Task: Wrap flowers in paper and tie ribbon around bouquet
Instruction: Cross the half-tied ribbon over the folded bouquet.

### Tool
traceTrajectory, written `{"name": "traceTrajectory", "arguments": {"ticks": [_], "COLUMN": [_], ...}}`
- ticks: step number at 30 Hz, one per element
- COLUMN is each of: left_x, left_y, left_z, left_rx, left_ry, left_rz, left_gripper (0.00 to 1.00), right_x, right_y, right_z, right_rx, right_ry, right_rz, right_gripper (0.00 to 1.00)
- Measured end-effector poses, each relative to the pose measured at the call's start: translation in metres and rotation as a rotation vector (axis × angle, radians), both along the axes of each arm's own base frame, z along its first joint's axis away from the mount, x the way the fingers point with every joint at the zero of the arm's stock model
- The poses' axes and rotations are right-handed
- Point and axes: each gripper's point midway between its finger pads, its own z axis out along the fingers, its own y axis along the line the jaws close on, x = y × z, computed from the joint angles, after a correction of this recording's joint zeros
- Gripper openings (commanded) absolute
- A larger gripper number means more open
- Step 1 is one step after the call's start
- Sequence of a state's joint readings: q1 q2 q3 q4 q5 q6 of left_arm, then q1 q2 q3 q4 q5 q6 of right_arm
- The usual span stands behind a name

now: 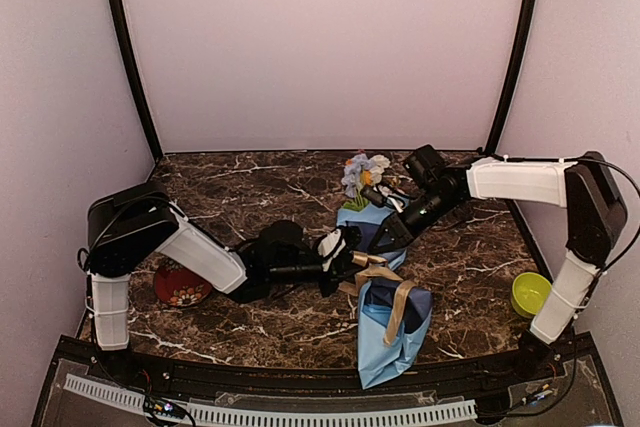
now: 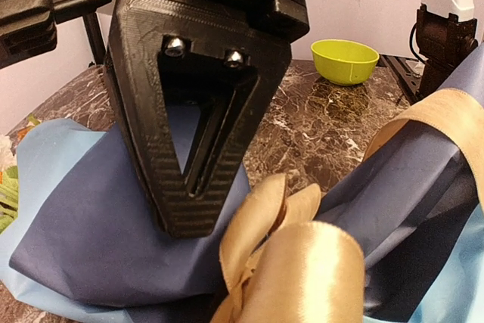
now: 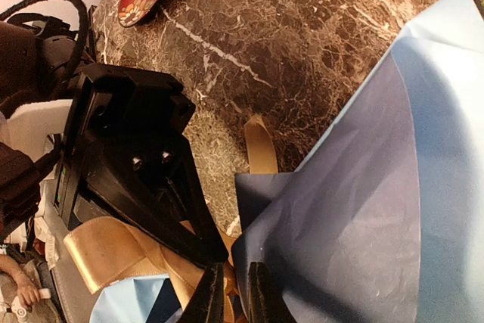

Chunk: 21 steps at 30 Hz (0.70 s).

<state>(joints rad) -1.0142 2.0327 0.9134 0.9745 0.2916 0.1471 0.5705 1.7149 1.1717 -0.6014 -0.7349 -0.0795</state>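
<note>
Top external view: looking down on a marbled desk point(image 1: 250, 187) and finding the bouquet point(image 1: 385, 287) lying right of centre, with its long axis running from the far side toward the near edge. Noting the paper point(image 1: 385, 352) wrapping it, light blue outside and navy inside, spreading at the near end, and the flowers point(image 1: 362, 169) poking out at the far end. Seeing the ribbon point(image 1: 402, 312) looping across the middle of the wrap, loose and not yet pulled into a tidy bow. Finding both arms reaching in from opposite sides and meeting at the ribbon. Seeing the left fingers point(image 2: 151, 149) pressing together, tips at the ribbon with a loop around them, without being able to tell whether anything is pinched. Seeing the right fingers point(image 3: 210, 296) standing almost together with a thin gap, right at the ribbon's knot, grip likewise unclear. Judging the coming pull as running crosswise to the bouquet's axis, with both arms about equally near.
</note>
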Motion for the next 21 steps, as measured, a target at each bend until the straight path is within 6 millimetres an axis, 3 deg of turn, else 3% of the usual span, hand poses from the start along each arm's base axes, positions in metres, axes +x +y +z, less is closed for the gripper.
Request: {"name": "traceTrajectory", "arguments": {"ticks": [13,21], "left_x": [0.006,0.007], "left_y": [0.002,0.002], "left_z": [0.006,0.010], "left_rx": [-0.012,-0.026], "left_ry": [-0.039,-0.047], "left_rz": [0.034,0.037], "left_gripper": [0.00,0.00], "right_x": [-0.017,-0.031], "right_y": [0.003,0.005], "right_z": [-0.008,-0.009], "right_rx": [0.014,0.022], "right_ry": [0.021,0.016], "right_rz": [0.101,0.137], "right_gripper": [0.21,0.18]}}
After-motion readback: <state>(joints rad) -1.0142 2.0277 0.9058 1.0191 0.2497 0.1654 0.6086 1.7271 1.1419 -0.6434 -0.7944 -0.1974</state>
